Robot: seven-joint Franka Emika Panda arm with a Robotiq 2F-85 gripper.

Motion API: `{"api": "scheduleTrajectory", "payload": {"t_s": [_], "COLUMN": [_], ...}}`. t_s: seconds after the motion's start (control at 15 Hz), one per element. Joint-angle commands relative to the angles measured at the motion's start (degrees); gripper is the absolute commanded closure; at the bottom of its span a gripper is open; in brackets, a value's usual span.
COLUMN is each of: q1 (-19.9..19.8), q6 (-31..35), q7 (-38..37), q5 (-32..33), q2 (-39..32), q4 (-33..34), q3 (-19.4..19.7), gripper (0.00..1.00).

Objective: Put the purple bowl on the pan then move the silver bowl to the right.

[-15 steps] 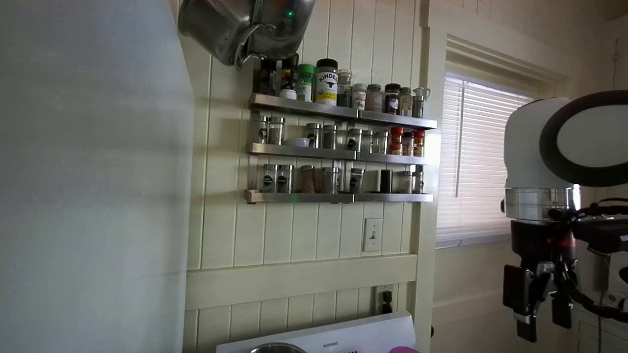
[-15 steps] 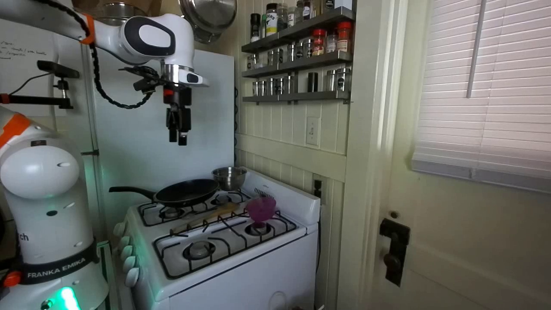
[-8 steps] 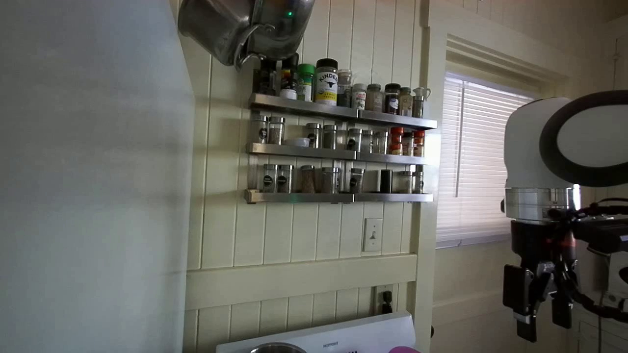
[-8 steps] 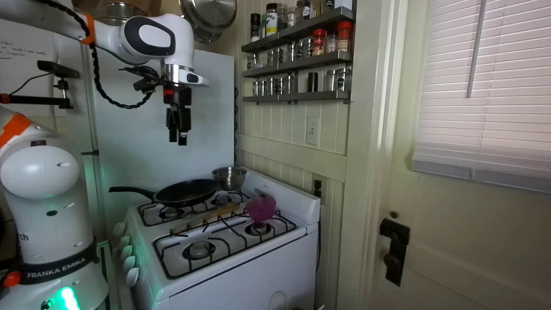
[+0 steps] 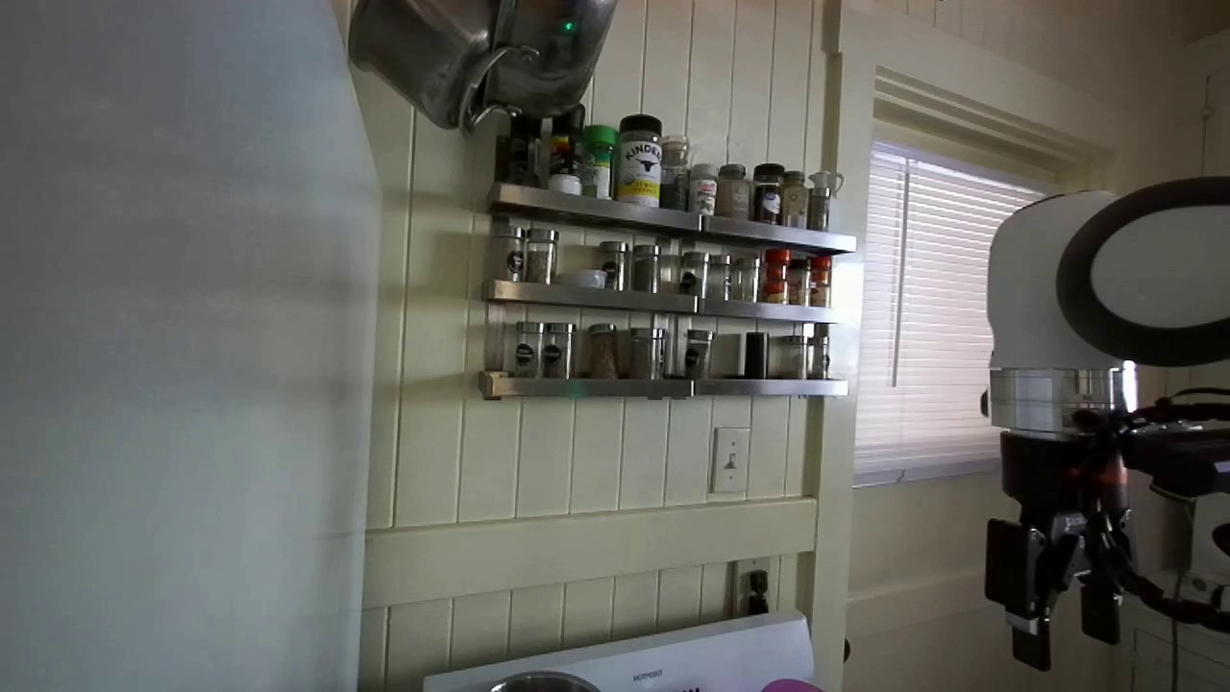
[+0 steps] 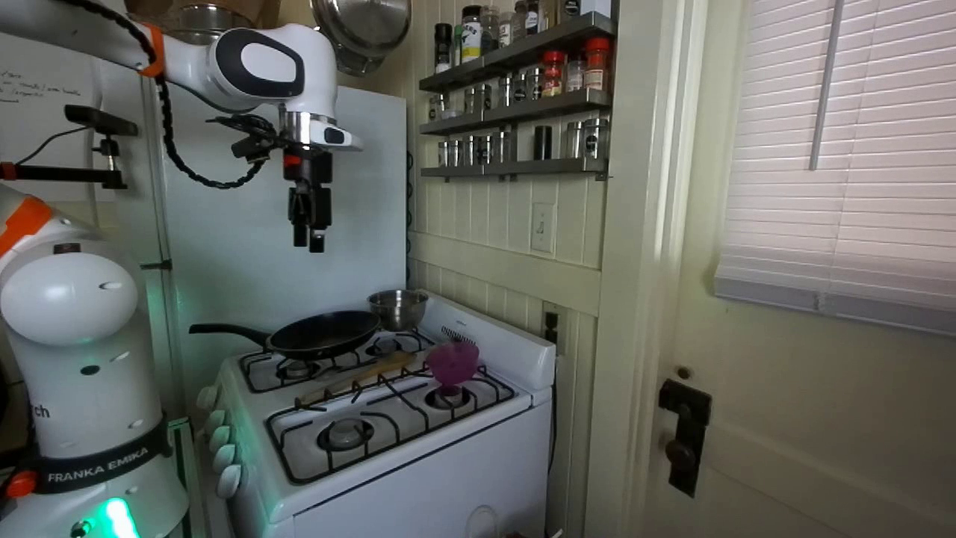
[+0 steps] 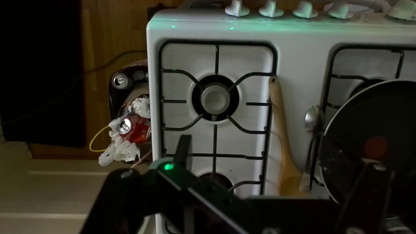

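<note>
Purple bowl [image 6: 452, 362] off the pan [image 6: 325, 334], both moves left to make

Neither half of the job looks done. In an exterior view the purple bowl sits on the stove [image 6: 418, 486] between three and four o'clock from the pan and apart from it; the wooden spoon [image 6: 394, 362] lies at nine o'clock from the bowl. The silver bowl [image 6: 398, 309] stands at two o'clock from the pan, near its rim; whether they touch is hard to tell. What remains, by my reading, is to carry the purple bowl into the pan, then shift the silver one to the right, though the views do not settle whose right is meant.

The gripper [image 5: 1066, 636] has its jaws apart, with nothing between them. It hangs well above the stove, at twelve o'clock from the pan, and the purple bowl lies at four o'clock from it, so the reach seems not yet begun.

Against the frames from a second ago, nothing visibly differs: gripper, bowls, pan and spoon hold the same places in the exterior views. No earlier wrist picture is at hand to compare.
</note>
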State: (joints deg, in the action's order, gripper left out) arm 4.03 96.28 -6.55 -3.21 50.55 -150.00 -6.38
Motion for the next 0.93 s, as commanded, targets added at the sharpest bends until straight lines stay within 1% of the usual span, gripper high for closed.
{"api": "scheduleTrajectory", "payload": {"t_s": [0.0,0.33,0.4,0.6,0.87], "q1": [-0.11,-0.11,-0.04,-0.88,-1.29], "q6": [-0.11,-0.11,1.01,2.11,4.77], "q7": [0.08,0.08,0.48,1.22,4.45], "q5": [-0.03,-0.03,0.08,2.08,4.61], "q2": [-0.03,-0.03,-0.45,-3.21,-8.79], "q4": [0.11,0.11,0.18,1.07,2.98], "q3": [-0.06,-0.06,-0.03,0.10,1.63], "gripper": [0.00,0.00,0.00,0.00,0.00]}}
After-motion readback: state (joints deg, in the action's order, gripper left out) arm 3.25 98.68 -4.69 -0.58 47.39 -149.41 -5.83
